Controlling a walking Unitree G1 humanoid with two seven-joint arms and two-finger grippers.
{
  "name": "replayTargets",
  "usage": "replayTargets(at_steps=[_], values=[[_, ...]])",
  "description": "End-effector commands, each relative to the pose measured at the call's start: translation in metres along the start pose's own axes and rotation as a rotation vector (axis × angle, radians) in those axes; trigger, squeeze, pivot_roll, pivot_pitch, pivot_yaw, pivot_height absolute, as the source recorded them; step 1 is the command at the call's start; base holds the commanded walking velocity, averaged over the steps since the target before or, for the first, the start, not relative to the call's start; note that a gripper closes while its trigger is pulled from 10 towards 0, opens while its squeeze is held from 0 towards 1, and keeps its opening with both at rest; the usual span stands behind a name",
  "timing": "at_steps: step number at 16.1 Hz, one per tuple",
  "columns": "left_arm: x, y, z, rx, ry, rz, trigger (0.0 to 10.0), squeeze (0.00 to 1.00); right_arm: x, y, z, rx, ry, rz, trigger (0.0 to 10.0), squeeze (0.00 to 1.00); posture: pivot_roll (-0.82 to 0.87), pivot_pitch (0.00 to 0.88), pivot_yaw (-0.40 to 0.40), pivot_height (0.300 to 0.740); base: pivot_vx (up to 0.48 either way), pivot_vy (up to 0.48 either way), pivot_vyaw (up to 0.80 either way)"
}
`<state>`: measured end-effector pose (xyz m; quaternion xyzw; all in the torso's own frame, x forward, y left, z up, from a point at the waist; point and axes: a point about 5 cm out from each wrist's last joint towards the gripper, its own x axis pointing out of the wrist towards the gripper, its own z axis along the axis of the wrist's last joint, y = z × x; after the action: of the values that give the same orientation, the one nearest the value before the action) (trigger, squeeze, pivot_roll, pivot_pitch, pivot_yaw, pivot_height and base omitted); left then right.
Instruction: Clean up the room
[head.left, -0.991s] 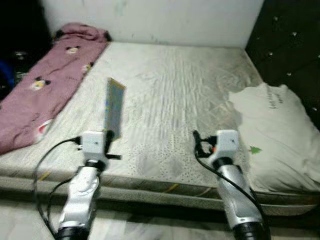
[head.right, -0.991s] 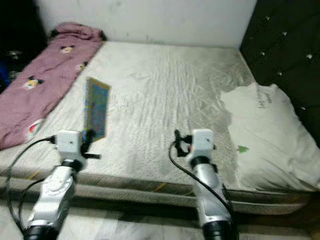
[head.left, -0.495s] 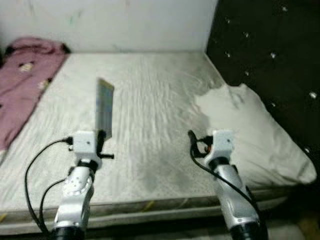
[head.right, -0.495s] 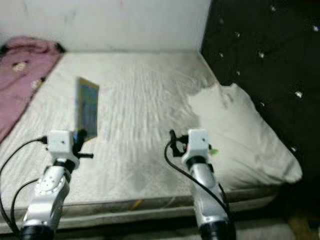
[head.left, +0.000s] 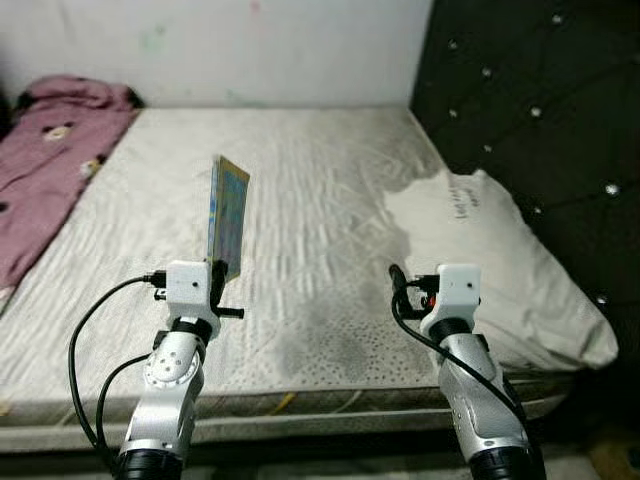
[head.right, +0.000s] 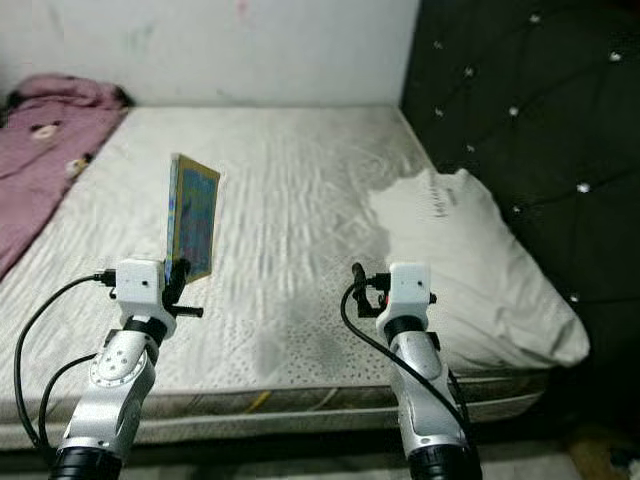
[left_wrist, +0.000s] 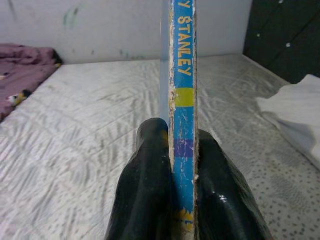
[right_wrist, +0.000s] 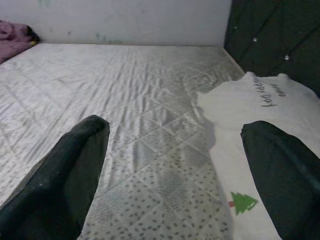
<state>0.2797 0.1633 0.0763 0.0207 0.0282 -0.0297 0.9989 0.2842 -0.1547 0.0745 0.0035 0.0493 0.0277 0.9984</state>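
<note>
The book (left_wrist: 182, 100) is what we are tidying away. Our left gripper (left_wrist: 170, 190) has its two black fingers (left_wrist: 147, 190) squeezed tight on the book's bottom end, one on each side of the blue spine. The book stands straight up in the air, above the bed (head.left: 330, 200) near its front edge.

Our right gripper (right_wrist: 175, 165) has its jaws wide apart and holds nothing. It hangs over the bed's front edge, near the white pillow (head.left: 500, 250).

The book is tall and we hold only its low end. So we think it could tip or slip out if the arm swings fast or we walk with a bump. It could then fall flat on the bed or down to the floor.

We count one book. We count one white pillow, by the right edge of the bed. We count one pink blanket (head.left: 50, 170), along the left edge.
</note>
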Motion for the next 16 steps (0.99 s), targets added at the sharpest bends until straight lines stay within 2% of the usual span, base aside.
replayTargets(at_steps=[1, 11, 16], values=[[0.0031, -0.0008, 0.0076, 0.006, -0.032, -0.001, 10.0, 0.0, 0.0013, 0.001, 0.0032, -0.002, -0.009, 0.005, 10.0, 0.0, -0.01, 0.0, 0.0, 0.74, 0.0, -0.311, 0.0], [0.0032, -0.0009, 0.0075, 0.007, -0.033, -0.002, 10.0, 0.0, 0.0017, 0.0014, 0.0027, -0.004, -0.005, 0.005, 10.0, 0.0, -0.01, 0.0, 0.0, 0.74, 0.0, -0.424, 0.0], [0.0029, -0.0004, 0.0079, 0.006, -0.041, 0.009, 10.0, 0.0, 0.0015, 0.0018, 0.0018, -0.005, -0.003, 0.008, 10.0, 0.0, 0.0, 0.0, -0.002, 0.74, 0.0, 0.0, 0.0]])
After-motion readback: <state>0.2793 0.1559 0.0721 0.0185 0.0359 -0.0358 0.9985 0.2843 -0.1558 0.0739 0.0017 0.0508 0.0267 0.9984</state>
